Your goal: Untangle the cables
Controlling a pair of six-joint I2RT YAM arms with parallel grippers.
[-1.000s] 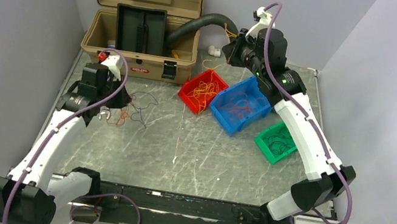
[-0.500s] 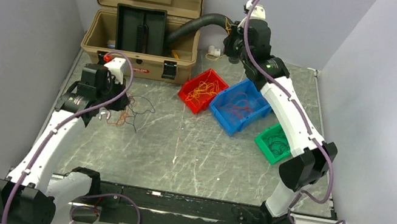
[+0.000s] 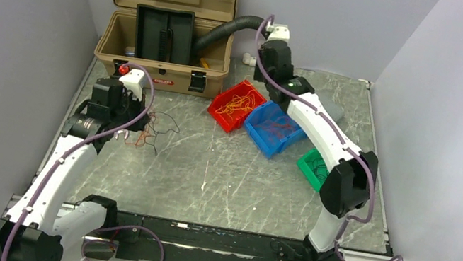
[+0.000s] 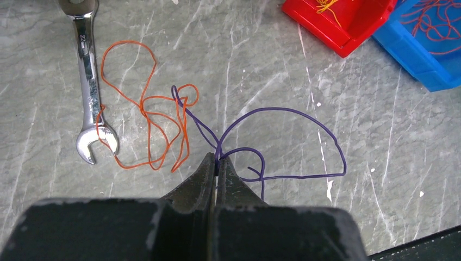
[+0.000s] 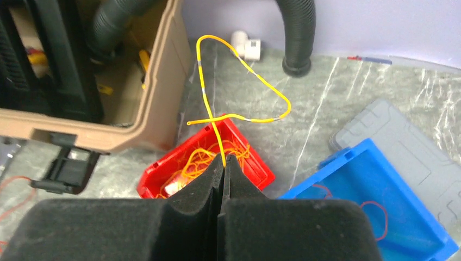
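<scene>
In the left wrist view my left gripper (image 4: 217,161) is shut on a dark purple cable (image 4: 304,115) that loops over the grey table. An orange cable (image 4: 142,103) lies to its left, hooked into the purple one at a small loop (image 4: 180,93). The top view shows this small tangle (image 3: 155,129) beside the left gripper (image 3: 141,123). My right gripper (image 5: 224,159) is shut on a yellow cable (image 5: 200,70), whose free end curls in the air above the red bin (image 5: 155,175). That bin holds more yellow cables.
A steel wrench (image 4: 88,81) lies left of the orange cable. The red bin (image 3: 219,108), blue bin (image 3: 281,145) with red cables, and green bin (image 3: 307,167) stand at the right. Behind are the open tan toolbox (image 3: 159,78), black ribbed hose (image 3: 232,29) and grey lid (image 5: 391,136).
The right arm has come down, carrying the yellow cable lower. The left arm has shifted only slightly, still gripping.
</scene>
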